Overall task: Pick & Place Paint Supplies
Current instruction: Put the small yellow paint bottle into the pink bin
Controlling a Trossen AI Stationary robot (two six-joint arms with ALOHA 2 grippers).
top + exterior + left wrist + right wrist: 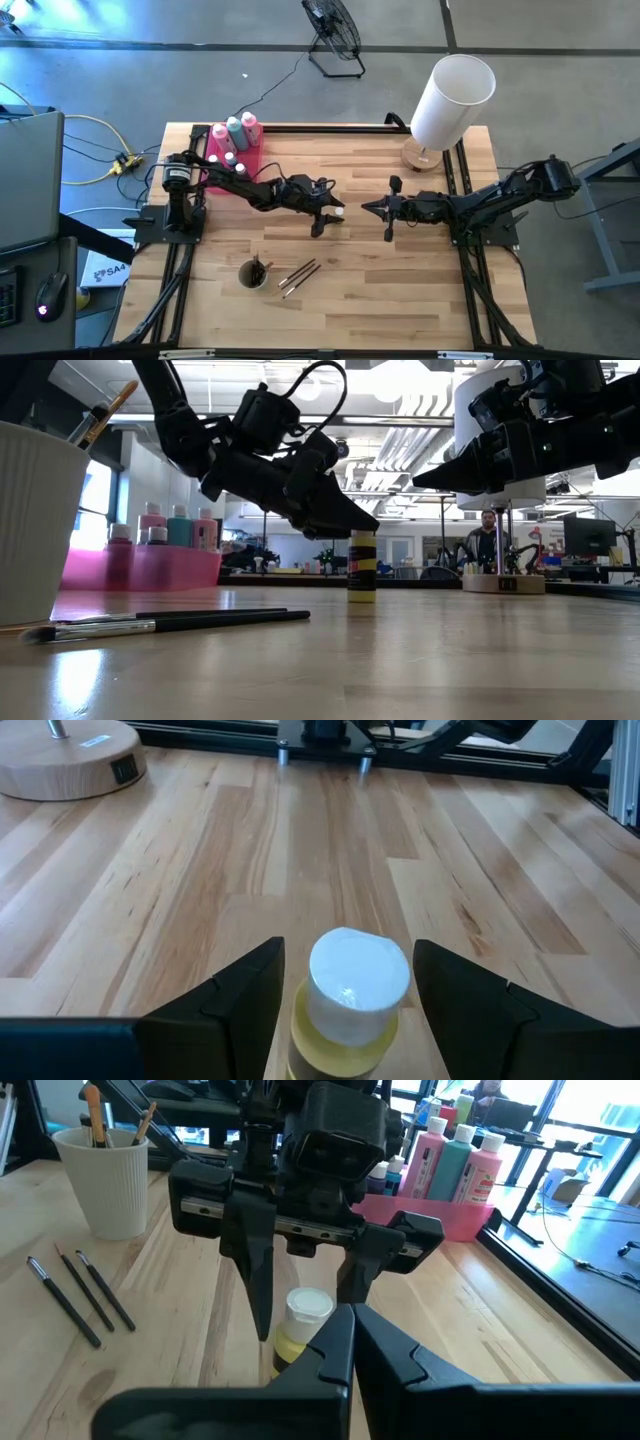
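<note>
Left wrist view: the left gripper [345,1010] is partly open around a small yellow paint pot [352,1005] with a white cap, standing mid-bench, untouched. The right gripper [352,1342] is pinched closed nearby.

Legible text was limited to one item. In the high view, a white sheet [103,270] lying on the floor beside the table's left edge bore dark printed characters, of which "SA" and a following mark resembling "4" could be made out. A small dark label [124,768] on the round wooden lamp base [60,765] carried markings too small to read. No other writing could be read.
</note>
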